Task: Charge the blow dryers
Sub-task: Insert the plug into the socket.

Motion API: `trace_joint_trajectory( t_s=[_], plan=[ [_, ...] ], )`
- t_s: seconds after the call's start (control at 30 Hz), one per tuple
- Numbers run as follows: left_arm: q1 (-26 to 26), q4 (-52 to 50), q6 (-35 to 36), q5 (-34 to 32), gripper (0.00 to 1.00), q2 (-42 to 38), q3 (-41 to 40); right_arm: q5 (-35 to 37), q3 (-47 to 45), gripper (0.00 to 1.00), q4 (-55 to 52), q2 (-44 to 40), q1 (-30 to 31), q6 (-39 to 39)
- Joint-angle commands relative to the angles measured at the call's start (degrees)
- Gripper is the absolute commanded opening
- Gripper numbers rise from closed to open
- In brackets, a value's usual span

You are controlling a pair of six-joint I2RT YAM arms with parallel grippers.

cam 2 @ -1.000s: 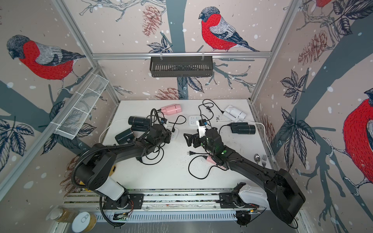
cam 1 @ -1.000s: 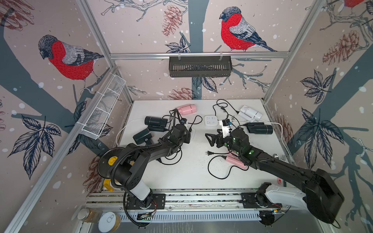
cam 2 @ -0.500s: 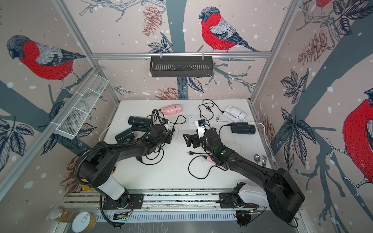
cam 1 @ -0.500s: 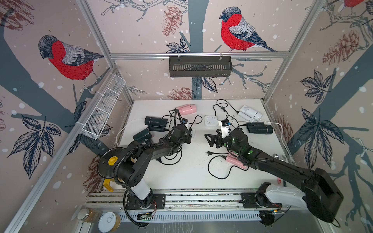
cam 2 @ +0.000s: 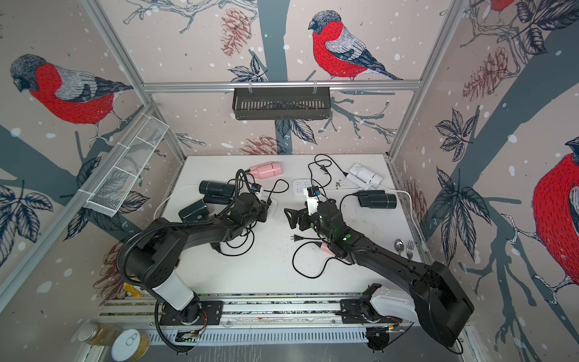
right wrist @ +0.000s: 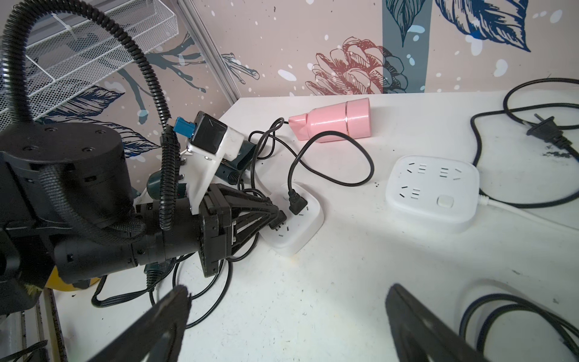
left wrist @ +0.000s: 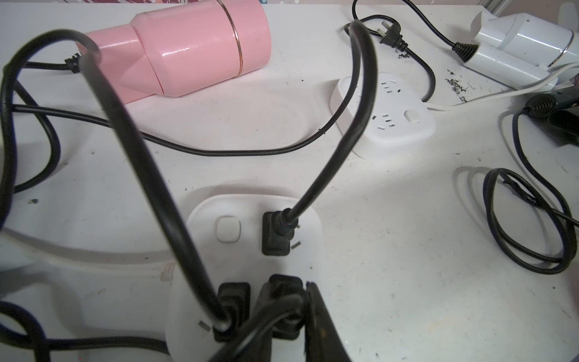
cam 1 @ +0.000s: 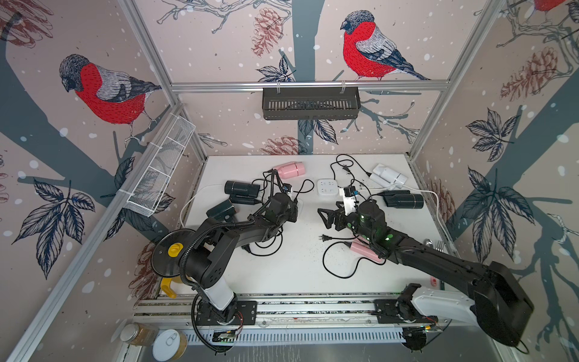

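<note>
Left pincer (left wrist: 286, 305) clenched on black plug (left wrist: 283, 286), at the near power strip (left wrist: 247, 210). Two plugs are already in; can't tell if this one is flush. To do it well: press straight down, prongs square to the slots, don't skid the strip, release only once seated. Left arm is stretched low toward 2 o'clock, wrist pitched down. Right pincer (right wrist: 288, 291) released, wide, hovering over the surface (cam 1: 297, 269) at the strip's 3 o'clock. Blow dryers: pink one (cam 1: 291, 169) at the strip's 12, black pair (cam 1: 242, 188) at 9, white one (cam 1: 388, 175) at 2.
</note>
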Motion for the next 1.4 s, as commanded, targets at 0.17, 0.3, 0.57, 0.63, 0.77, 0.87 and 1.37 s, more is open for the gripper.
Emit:
trace_joint_trajectory(
  t_s=[0.17,0.3,0.57,0.63,0.77,0.87,1.37],
  plan=[
    [-0.1,-1.24,0.0,-3.02,0.1,-0.44,0.94,0.87,0.05,0.98,0.68,-0.06,0.03,0.12],
    [-0.12,-2.42,-0.31,-2.38,0.1,-1.03,1.03,0.78,0.06,0.98,0.95,0.38,0.03,0.15],
    [-0.08,-2.97,-0.52,-0.52,0.1,0.56,1.84,0.0,0.72,0.98,1.09,0.73,0.07,0.09],
    [-0.1,-2.53,-0.72,-0.73,0.1,0.86,1.63,-0.22,0.85,0.98,1.22,0.84,0.12,0.16],
    [-0.05,-2.2,-1.03,-0.87,0.1,1.13,1.61,-0.14,0.77,0.98,1.37,1.06,0.38,0.23],
    [-0.11,-2.43,-1.25,-0.96,0.1,1.4,1.41,0.08,0.44,0.98,1.36,1.22,0.56,0.31],
    [-0.1,-3.79,-6.46,0.45,0.09,-1.99,-0.9,0.78,-0.46,0.98,0.74,0.91,0.64,0.16]
  ],
)
